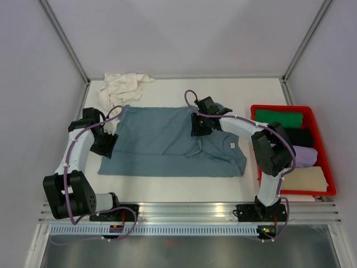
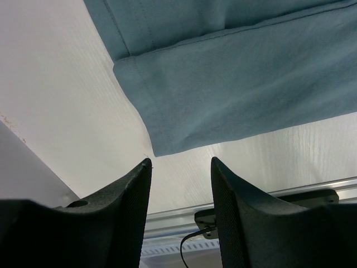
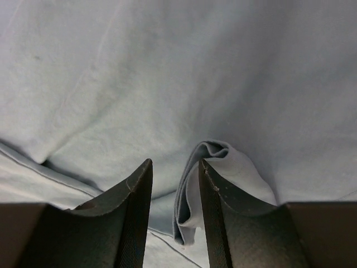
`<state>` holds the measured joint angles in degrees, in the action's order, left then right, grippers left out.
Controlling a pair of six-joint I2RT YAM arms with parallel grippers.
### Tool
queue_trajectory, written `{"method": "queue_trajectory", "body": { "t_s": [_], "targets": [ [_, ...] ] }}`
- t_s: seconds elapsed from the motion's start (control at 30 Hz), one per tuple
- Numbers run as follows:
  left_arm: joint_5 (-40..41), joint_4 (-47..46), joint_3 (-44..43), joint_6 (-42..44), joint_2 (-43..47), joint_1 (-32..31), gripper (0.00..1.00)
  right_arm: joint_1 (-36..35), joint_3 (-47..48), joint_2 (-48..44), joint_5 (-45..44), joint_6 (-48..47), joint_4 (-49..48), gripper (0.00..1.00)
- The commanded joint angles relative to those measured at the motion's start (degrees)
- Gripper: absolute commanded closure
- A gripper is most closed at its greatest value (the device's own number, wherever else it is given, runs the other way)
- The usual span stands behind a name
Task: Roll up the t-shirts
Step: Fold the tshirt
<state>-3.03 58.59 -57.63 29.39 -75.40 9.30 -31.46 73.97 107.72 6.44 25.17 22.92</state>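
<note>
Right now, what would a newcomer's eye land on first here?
The dusty blue-grey t-shirt spread across mid-table, with the right gripper open over a small raised fold of it. Next, the red crate of folded clothes at the right and the crumpled cream t-shirt at the far-left corner.

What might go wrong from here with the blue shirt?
A raised fold of the blue-grey t-shirt sits at the right gripper; pulling away may drag and wrinkle it. The left gripper hangs open over bare table off the hem corner; closing there likely misses cloth. The cream t-shirt by the far-left corner might get caught.
</note>
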Motion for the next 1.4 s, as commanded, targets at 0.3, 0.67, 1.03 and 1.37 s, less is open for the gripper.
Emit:
{"method": "queue_trajectory", "body": {
  "t_s": [0.3, 0.67, 1.03, 1.37],
  "targets": [
    [0.3, -0.3, -0.3, -0.8, 0.2, 0.1, 0.47, -4.0, 3.6, -12.7, -6.1, -14.4, 6.3, 0.55],
    [-0.5, -0.5, -0.3, -1.0, 0.0, 0.1, 0.47, 0.4, -15.6, -20.5, -8.6, -14.0, 8.0, 0.63],
    [-0.1, -1.1, 0.9, -1.0, -0.5, 0.1, 0.46, -5.4, -14.7, -14.6, -11.3, -18.0, 3.9, 0.48],
    [0.7, -3.0, 2.9, -1.3, -2.5, 0.1, 0.46, -6.8, -11.0, -8.2, -14.8, -18.6, 1.8, 0.47]
  ]
}}
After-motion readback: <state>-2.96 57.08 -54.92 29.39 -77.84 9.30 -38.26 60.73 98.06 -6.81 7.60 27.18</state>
